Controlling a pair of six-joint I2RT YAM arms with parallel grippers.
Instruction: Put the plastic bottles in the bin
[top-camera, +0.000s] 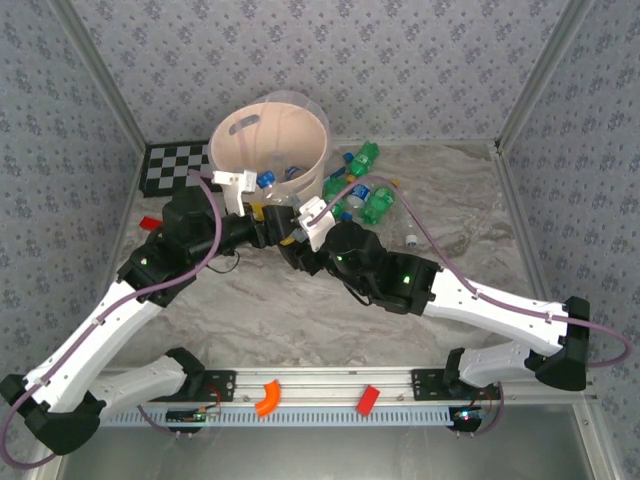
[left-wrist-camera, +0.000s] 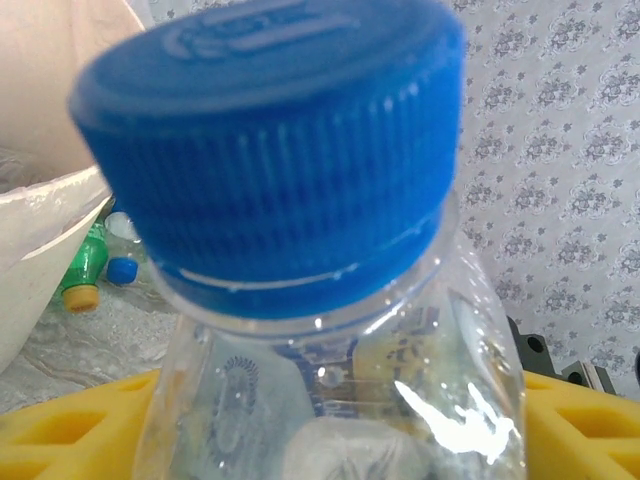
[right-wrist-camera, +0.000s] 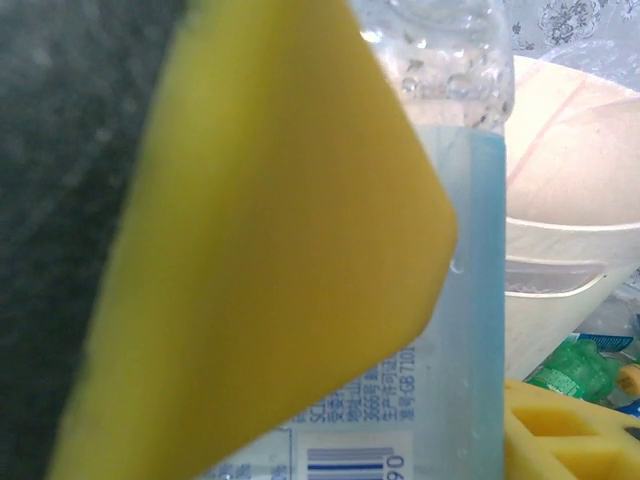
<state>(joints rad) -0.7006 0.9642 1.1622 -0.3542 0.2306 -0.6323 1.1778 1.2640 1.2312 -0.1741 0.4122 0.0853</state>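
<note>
A: Grey-marbled bench (top-camera: 300, 330), seen from above, boxed in by patterned walls (top-camera: 400, 60) left, right and behind. A metal rail (top-camera: 320, 385) runs along the near edge, with an orange curved piece (top-camera: 267, 398) and a red block (top-camera: 368, 400) on it.
B: Room to move?
A: Open bench lies in the middle, ahead of the rail. The pink-beige bin (top-camera: 285, 125) sits back centre, its mouth turned toward the camera, with a checkerboard (top-camera: 175, 165) to its left. Loose plastic bottles (top-camera: 365, 195), green and clear, cluster just right of it.
B: The grippers?
A: The left gripper (top-camera: 263, 214) and right gripper (top-camera: 294, 238) sit close together, just in front of the bin. From up here I cannot tell how wide either one is.
B: Left wrist, then.
A: A clear blue-capped bottle (left-wrist-camera: 300, 180) stands upright right at the lens, with yellow fingers (left-wrist-camera: 60, 440) on both its sides, but it is not yet gripped. The bin's wall rises at the left edge. Past it a green bottle (left-wrist-camera: 85, 262) lies on the bench.
B: Right wrist?
A: One yellow finger (right-wrist-camera: 270, 250) looms large. Behind it is a blue-labelled clear bottle (right-wrist-camera: 470, 300) with a barcode, pinched between that finger and the other at lower right. The bin's rim is just beyond, on the right. Whether both grippers are at the same bottle, I cannot tell.
</note>
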